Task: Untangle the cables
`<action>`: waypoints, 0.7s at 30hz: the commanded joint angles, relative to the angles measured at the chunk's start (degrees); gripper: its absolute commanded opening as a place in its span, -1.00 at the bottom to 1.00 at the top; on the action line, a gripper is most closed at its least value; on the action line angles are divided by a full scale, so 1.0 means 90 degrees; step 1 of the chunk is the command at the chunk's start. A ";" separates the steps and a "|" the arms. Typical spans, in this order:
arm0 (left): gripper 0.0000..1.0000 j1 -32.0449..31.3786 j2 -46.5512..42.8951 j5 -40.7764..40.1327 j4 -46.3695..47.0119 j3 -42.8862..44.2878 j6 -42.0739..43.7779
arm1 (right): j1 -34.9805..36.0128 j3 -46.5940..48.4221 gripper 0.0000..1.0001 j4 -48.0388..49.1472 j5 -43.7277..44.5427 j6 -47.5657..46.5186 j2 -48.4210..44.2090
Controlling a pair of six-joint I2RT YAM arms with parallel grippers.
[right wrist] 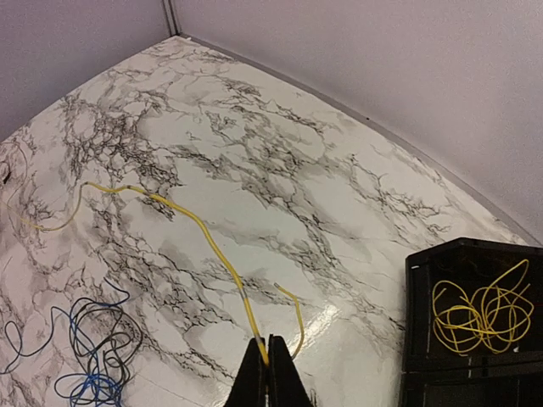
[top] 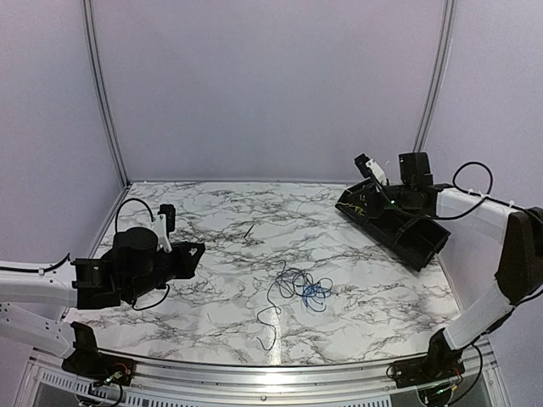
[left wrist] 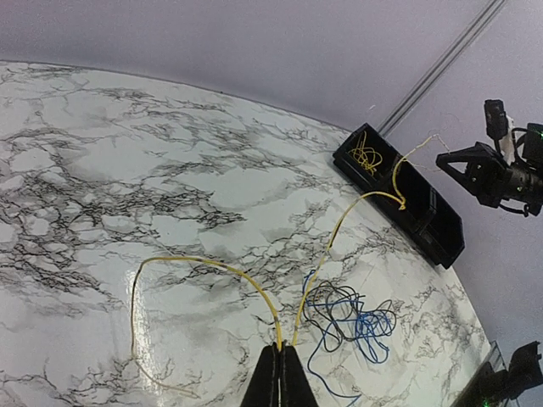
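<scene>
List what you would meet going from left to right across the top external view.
In order: left gripper → tangle of blue and black cables → black bin. Left out: the right gripper, which overlaps the bin, and the yellow cable, pinched by both grippers and spanning between them.

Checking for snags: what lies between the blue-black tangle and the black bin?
One yellow cable, pinched in the right gripper; the right wrist view shows it.

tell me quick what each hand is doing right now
left hand: closed on the yellow cable
right hand: closed on the same yellow cable
</scene>
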 commanded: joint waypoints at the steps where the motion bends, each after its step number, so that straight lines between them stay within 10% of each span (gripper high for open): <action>1: -1.00 0.0052 -0.0247 -0.0599 -0.0593 -0.0109 -0.0141 | -0.0402 -0.0009 -1.00 0.0385 0.0408 0.0581 -0.0085; 21: -1.00 0.0110 -0.1907 -0.2100 -0.1896 -0.0576 -0.0654 | -0.1040 -0.0161 -1.00 0.0423 0.0432 0.0715 -0.0139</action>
